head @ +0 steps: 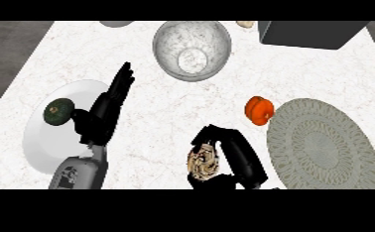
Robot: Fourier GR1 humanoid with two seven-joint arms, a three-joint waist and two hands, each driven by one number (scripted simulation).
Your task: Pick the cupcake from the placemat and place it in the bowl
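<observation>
Holding the cupcake [203, 160] off the placemat [320, 143], the right robot hand [238, 156] curls round it; carrying to the bowl [192, 42] remains. Left robot hand [106, 109] rests with straight fingers.

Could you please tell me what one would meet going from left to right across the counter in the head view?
Dark green fruit on white plate → left hand → bowl → right hand holding the cupcake → orange pepper → placemat.

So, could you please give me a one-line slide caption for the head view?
Right hand holds the cupcake off the placemat, short of the bowl; left hand rests open.
</observation>
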